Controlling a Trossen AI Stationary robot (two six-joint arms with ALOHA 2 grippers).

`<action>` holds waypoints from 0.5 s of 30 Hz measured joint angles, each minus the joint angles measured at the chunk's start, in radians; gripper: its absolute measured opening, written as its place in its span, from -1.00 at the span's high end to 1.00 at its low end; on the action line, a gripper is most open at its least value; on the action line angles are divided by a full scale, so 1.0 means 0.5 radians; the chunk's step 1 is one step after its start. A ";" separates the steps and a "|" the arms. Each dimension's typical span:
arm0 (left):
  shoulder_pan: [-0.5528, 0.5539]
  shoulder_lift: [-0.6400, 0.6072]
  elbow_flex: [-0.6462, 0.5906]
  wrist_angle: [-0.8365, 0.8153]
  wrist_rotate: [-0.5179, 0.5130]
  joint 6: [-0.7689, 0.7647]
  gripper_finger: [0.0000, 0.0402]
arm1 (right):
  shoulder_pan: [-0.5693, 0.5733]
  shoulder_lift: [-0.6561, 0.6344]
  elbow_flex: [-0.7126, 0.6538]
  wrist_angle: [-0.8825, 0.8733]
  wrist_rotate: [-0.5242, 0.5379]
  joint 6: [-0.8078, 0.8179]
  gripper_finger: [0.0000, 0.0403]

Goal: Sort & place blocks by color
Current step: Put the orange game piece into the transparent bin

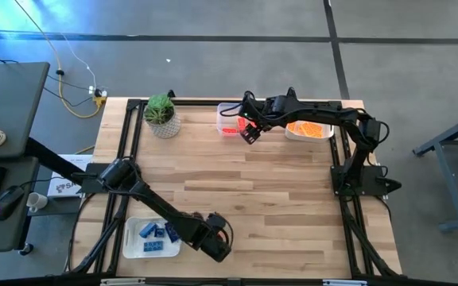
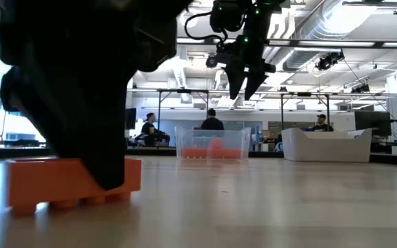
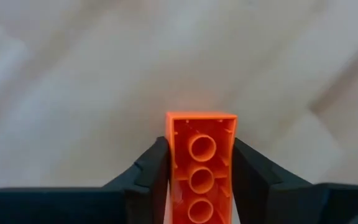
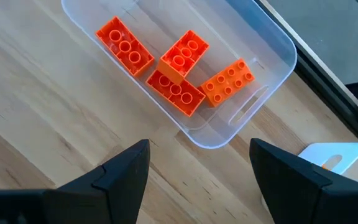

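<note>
- The left hand (image 3: 201, 180) is closed on a small orange rectangular plastic brick (image 3: 201, 165), one dark finger (image 3: 151, 174) pressed against each long side, its hollow underside with round tubes facing the wrist camera.
- In the low view that orange brick (image 2: 67, 182) is held just above the pale wooden worktop (image 2: 267, 207), with the dark hand gripping it from above.
- Seen from above, the left hand (image 1: 217, 238) is at the worktop's near edge, just beside a white rectangular tray (image 1: 151, 237) holding several blue bricks (image 1: 156, 232).
- The right hand (image 1: 249, 131) hangs above the worktop's far side with its fingers partly open and nothing between them, next to a clear plastic bin (image 1: 229, 121).
- In the right wrist view this clear bin (image 4: 241, 118) holds four orange-red bricks (image 4: 179, 74), one lying atop another.
- A white tub (image 1: 308, 129) with orange bricks stands on the other side of the right hand from the clear bin.
- A small green potted plant (image 1: 162, 115) stands well apart from the clear bin, near the worktop's far left corner.
</note>
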 joint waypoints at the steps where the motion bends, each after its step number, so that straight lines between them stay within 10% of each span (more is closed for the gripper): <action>1: 0.018 -0.012 -0.002 -0.042 -0.010 0.027 0.46 | -0.001 0.000 0.000 -0.004 0.001 -0.016 -0.31; 15: 0.467 -0.372 -0.002 -0.523 -0.217 0.755 0.47 | -0.001 0.000 0.000 -0.301 0.149 -0.102 -0.31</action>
